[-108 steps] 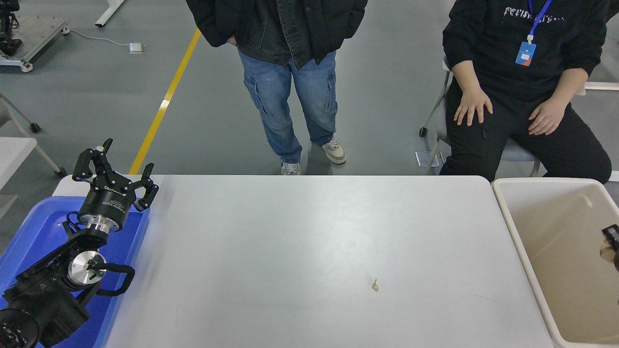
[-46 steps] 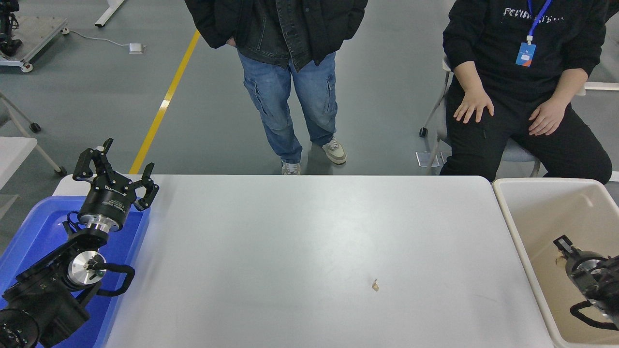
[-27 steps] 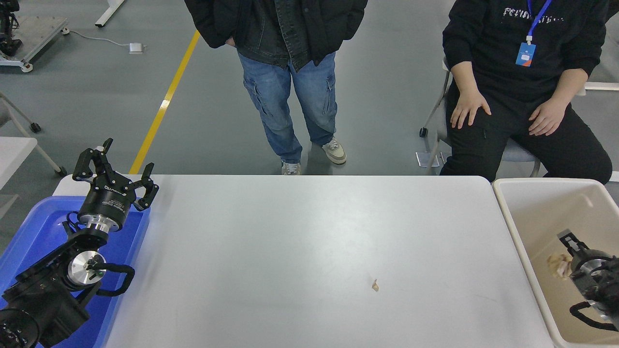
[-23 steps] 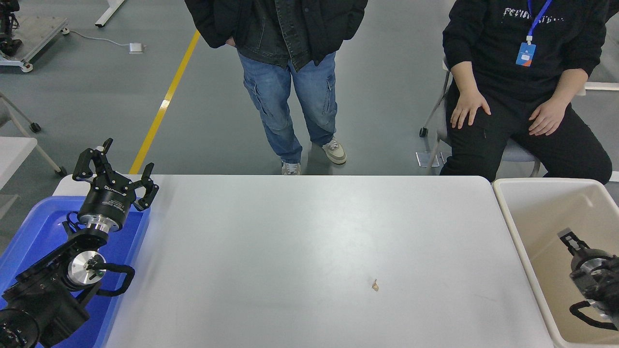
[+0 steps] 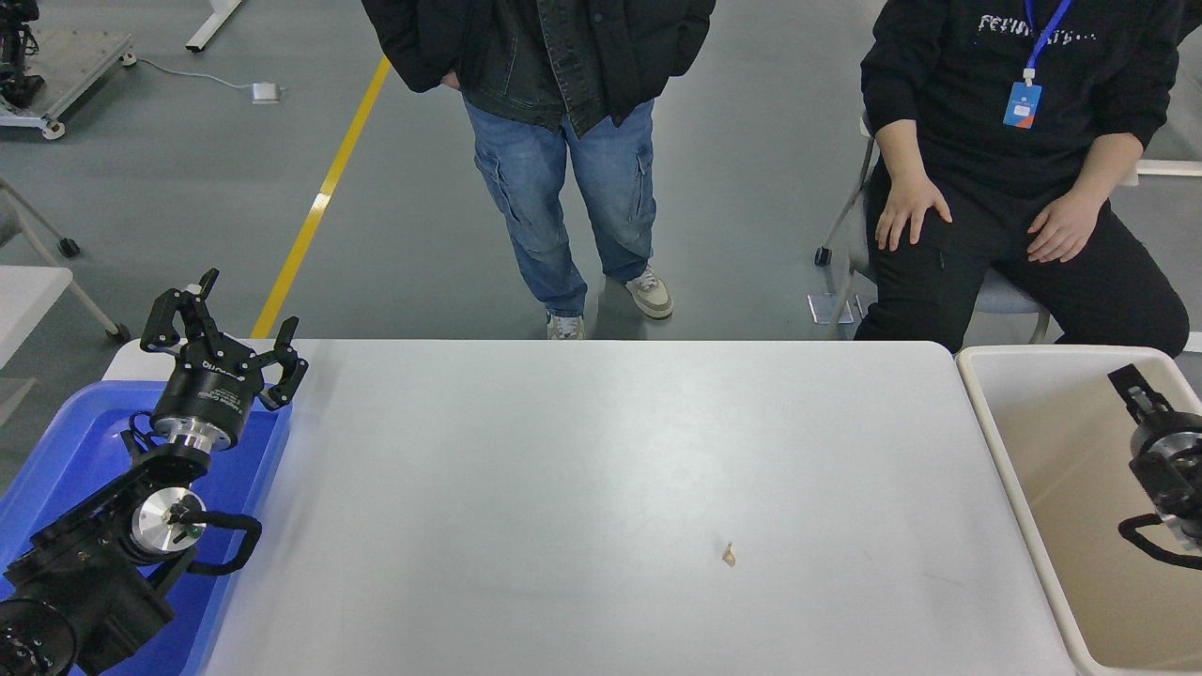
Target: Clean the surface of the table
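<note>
- We read the white worktop (image 5: 582, 451) as the thing to clean: it fills the mid frame btw the blue tray (image 5: 56, 451) at left and the beige bin (image 5: 1061, 451) at right.
- Only one bit of debris visible: a small tan scrap (image 5: 728, 555), right of centre on the near half, well apart from both containers.
- Right end effector (image 5: 1132, 383) hangs over the bin's interior, near its far right side, pointing away from the camera. Its fingers, body and wrist show, just the arm behind cut by the frame edge, but we can't tell if it's spread or pressed together. Nothing seen in it.
- Our guess why it sits there: the bin looks like the drop spot for waste, so the arm is prob between trips.
- Left end effector (image 5: 225, 343) is parked over the tray's far corner, fingers spread, holding nothing; out of the way, leaving the worktop free.
- Two people at the far side, one standing, one seated w/ hands on thighs; neither reaches in.
- Judgement: nearly done, the scrap is what's left. It's tiny and flat-ish, so a pinch needs fingertips right down at the surface; it could slide or get missed.
</note>
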`<state>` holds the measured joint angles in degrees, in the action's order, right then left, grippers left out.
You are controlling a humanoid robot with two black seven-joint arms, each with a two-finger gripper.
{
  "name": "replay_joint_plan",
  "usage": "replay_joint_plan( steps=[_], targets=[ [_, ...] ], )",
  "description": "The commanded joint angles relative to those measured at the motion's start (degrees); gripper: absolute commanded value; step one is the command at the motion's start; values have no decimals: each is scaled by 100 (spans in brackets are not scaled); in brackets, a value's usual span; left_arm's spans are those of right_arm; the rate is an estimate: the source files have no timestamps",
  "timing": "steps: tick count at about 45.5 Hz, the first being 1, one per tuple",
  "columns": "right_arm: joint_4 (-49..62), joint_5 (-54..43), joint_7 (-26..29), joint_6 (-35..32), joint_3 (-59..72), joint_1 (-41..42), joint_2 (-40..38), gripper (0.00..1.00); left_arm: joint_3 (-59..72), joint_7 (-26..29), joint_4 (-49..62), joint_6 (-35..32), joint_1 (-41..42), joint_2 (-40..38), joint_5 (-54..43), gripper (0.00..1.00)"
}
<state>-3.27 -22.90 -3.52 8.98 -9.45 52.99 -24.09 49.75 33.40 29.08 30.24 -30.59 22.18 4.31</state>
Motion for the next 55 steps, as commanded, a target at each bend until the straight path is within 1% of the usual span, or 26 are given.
replay_joint_plan(
  steps=[1,9,11,21,26,32,39,43,55],
  targets=[
    [-840,-4,-8,-28,-1760,810,-587,97,0,0,1,-1,0,6,0,100],
    [-2018,-4,-87,-37,-2649,845,-1079,97,0,0,1,-1,0,5,0,100],
    [-2238,-4,-131,-37,-2816,836,-1150,98,0,0,1,-1,0,-3,0,100],
    [-3038,-4,-272,-99,-3694,608,-1238,99,0,0,1,-1,0,6,0,100],
    [-3626,-13,-702,-248,-4292,344,-1221,99,0,0,-8,-1,0,6,0,100],
    [-4216,-39,-1168,-432,-4714,98,-1168,99,0,0,1,-1,0,6,0,100],
    [-4348,-92,-1353,-468,-4794,-227,-922,99,0,0,1,-1,0,6,0,100],
    [-4357,-110,-1485,-477,-4829,-710,-615,99,9,0,1,-1,0,6,0,100],
    [-4357,-110,-1906,-556,-4821,-1405,10,99,0,0,1,-1,0,6,0,100]
  ],
)
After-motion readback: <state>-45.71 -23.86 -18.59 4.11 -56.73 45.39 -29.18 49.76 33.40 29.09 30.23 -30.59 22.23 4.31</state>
